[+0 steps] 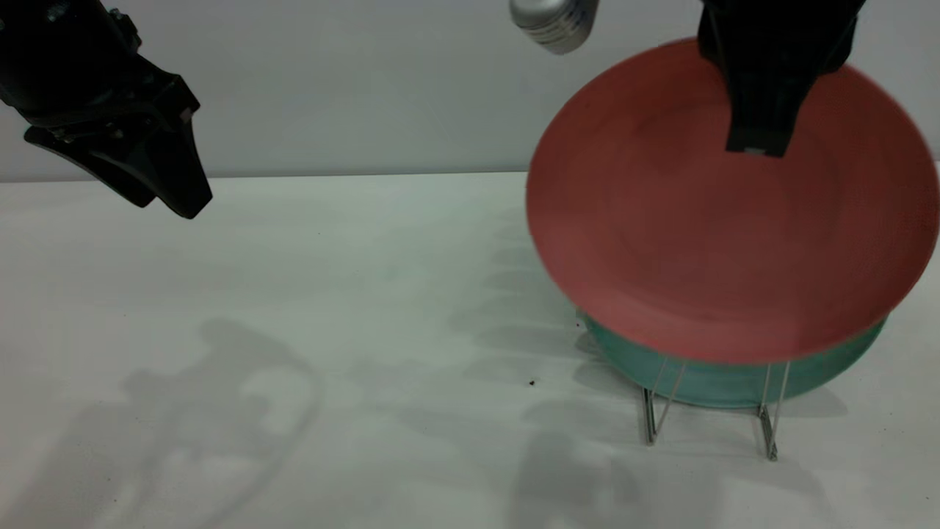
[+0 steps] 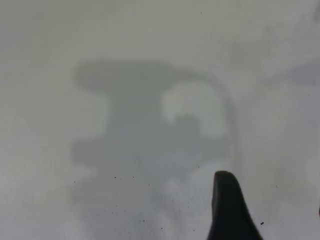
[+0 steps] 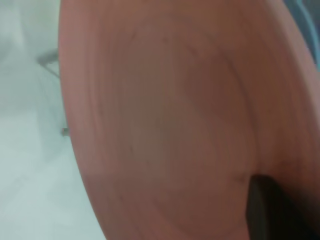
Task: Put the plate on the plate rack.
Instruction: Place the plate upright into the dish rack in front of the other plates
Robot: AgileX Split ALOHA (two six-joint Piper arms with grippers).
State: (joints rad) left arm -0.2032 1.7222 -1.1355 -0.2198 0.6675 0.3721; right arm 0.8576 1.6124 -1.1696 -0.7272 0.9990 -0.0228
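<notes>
Exterior view: set low and close in front of the white table [image 1: 294,308], facing the two arms and the grey wall [image 1: 367,81] behind, cropped tight at top and sides. Left wrist view: aimed down at bare tabletop [image 2: 150,40] from fairly near, past one dark fingertip [image 2: 227,210]. Right wrist view: pressed very close against the plate [image 3: 170,125], nearly filled by it. Shared with the exterior view: that plate [image 1: 727,242], a strip of rack wire [image 3: 52,62], and the tabletop.
</notes>
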